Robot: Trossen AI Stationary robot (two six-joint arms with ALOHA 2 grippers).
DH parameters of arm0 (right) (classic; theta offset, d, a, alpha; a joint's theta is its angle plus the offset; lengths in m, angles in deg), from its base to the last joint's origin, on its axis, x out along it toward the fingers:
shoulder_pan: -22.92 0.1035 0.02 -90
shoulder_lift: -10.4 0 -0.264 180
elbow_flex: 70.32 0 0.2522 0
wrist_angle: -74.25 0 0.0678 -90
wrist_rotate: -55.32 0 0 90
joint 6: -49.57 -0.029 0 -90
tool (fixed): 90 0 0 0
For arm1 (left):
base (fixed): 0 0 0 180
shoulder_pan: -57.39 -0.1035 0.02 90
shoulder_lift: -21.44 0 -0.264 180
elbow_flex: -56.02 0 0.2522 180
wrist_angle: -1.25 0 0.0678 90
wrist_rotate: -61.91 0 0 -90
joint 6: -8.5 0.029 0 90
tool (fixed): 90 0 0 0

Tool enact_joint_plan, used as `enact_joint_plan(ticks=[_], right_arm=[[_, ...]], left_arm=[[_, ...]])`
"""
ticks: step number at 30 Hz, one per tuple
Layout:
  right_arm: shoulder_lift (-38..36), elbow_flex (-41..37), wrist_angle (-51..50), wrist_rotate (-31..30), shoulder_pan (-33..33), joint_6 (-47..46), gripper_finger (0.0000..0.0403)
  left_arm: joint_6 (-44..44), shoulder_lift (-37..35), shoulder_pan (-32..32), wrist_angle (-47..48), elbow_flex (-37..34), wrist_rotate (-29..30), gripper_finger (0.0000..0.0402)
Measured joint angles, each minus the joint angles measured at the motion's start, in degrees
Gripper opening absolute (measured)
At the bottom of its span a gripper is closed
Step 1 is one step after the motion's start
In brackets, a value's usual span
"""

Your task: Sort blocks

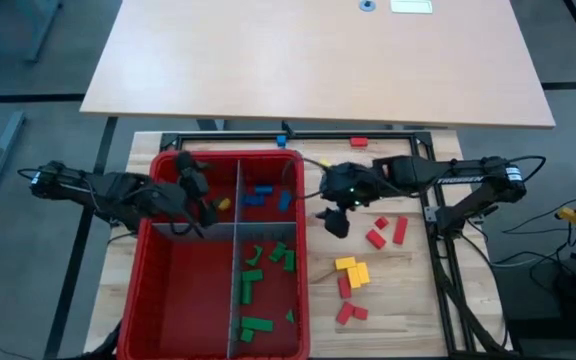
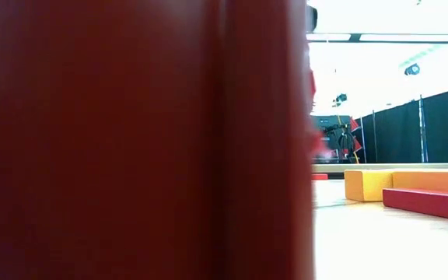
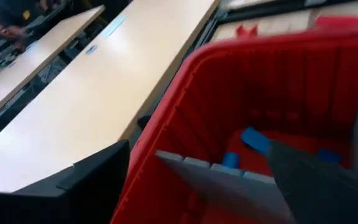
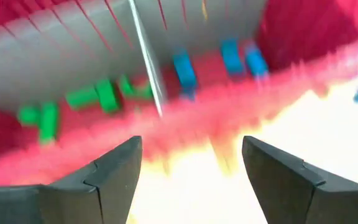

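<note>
The red bin (image 1: 158, 290) stands at the table's left, split by grey dividers (image 1: 236, 250). Blue blocks (image 1: 261, 192) lie in its far right compartment, green blocks (image 1: 258, 270) in its near right one, and one yellow block (image 1: 223, 204) in the far left one. Red blocks (image 1: 376, 238) and yellow blocks (image 1: 352, 270) lie loose on the table to the bin's right. My left gripper (image 1: 200, 200) hovers open over the far left compartment with nothing between its fingers (image 3: 98, 171). My right gripper (image 1: 335, 222) hangs open just right of the bin, holding nothing (image 4: 191, 143).
A black frame (image 1: 438, 250) borders the wooden table at the right and far side. A small blue block (image 1: 284, 139) and a red one (image 1: 358, 142) lie by the far bar. In the low view the bin wall (image 2: 131, 140) blocks the left; a yellow block (image 2: 372, 185) and a red block (image 2: 430, 202) lie beyond.
</note>
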Motion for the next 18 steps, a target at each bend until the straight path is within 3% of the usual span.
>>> enact_joint_plan(ticks=[8,18], right_arm=[[0.00,-2.06,-21.41,-0.04,3.44,-10.74,0.0241],[0.04,-11.41,-18.53,-2.35,15.95,-17.00,0.0214]], left_arm=[[12.92,2.31,0.02,-18.69,0.00,-22.19,0.0315],[15.65,8.74,-0.09,-24.08,0.02,-23.10,0.0313]])
